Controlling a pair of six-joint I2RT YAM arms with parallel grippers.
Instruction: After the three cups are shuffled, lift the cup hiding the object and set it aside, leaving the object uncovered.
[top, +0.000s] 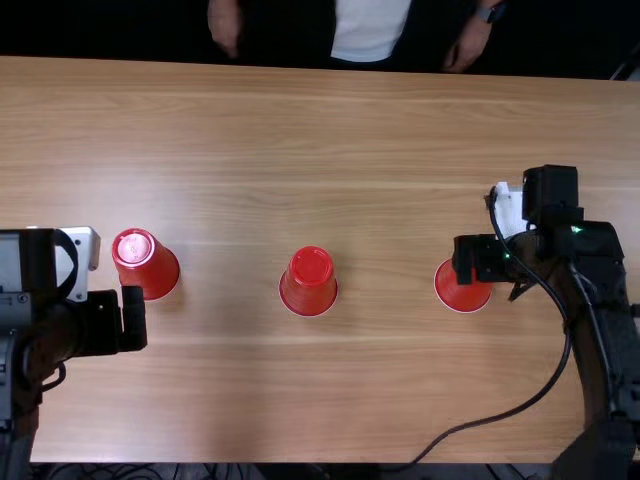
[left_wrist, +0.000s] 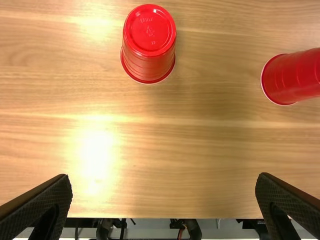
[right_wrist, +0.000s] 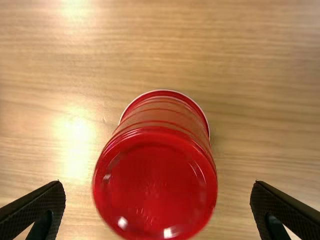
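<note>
Three red cups stand upside down in a row on the wooden table (top: 320, 150). The left cup (top: 145, 263) (left_wrist: 148, 42) is just beyond my left gripper (top: 110, 320) (left_wrist: 160, 215), which is open with nothing between its fingers. The middle cup (top: 308, 281) (left_wrist: 292, 75) stands alone. My right gripper (top: 476, 264) (right_wrist: 160, 215) hangs over the right cup (top: 462, 290) (right_wrist: 157, 175), open, with one finger on either side of the cup and a gap to each. No hidden object shows.
Bare wood lies between the cups and across the far half of the table. A black cable (top: 500, 410) runs over the near right part of the table by the right arm.
</note>
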